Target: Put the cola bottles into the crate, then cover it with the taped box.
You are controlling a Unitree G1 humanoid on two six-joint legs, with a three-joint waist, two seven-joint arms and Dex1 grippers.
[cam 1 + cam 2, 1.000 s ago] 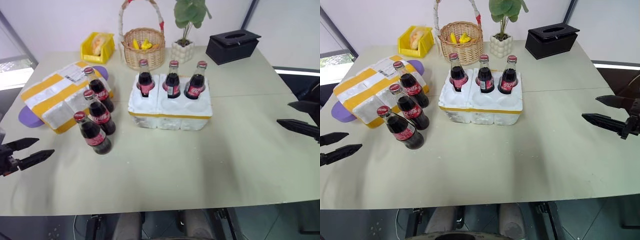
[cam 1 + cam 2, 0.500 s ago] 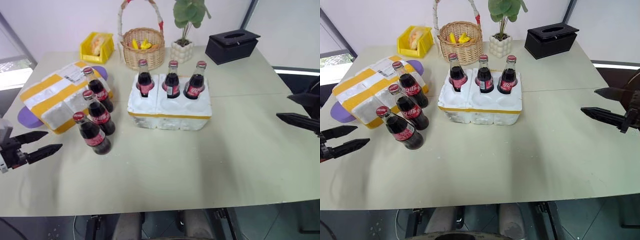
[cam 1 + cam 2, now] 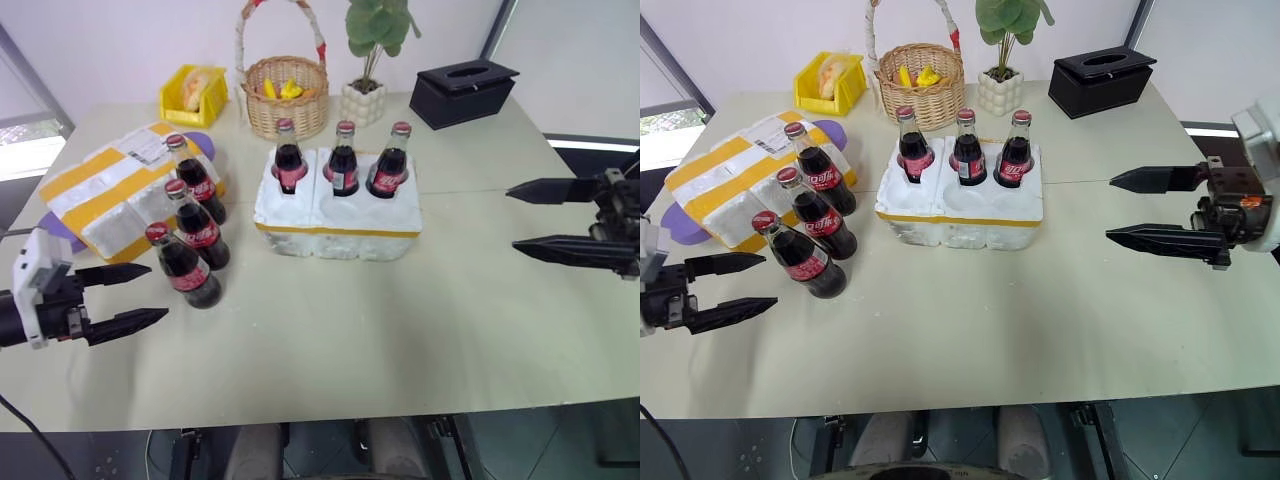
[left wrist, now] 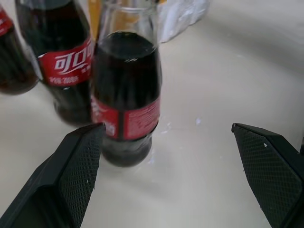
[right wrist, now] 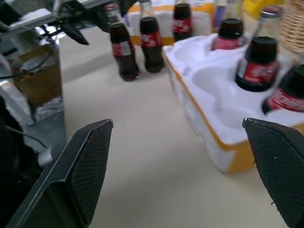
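Observation:
The crate (image 3: 338,218), a low white foam tray with a yellow band, sits mid-table. Three cola bottles (image 3: 344,160) stand in its back wells, and the front wells are bare. Three more cola bottles (image 3: 197,228) stand loose to its left, in front of the taped box (image 3: 110,195). My left gripper (image 3: 158,290) is open and hovers just left of the nearest loose bottle (image 4: 126,95), not touching it. My right gripper (image 3: 511,218) is open above the table to the right of the crate (image 5: 209,90), pointing at it, with nothing between its fingers.
Along the back edge stand a yellow bin (image 3: 195,93), a wicker basket (image 3: 287,95), a potted plant (image 3: 366,100) and a black box (image 3: 465,92). A purple plate (image 3: 52,236) lies under the taped box.
My left gripper has moved right, up to the nearest loose bottle. My right gripper has come in from the right edge toward the crate and risen a little. Both stay open.

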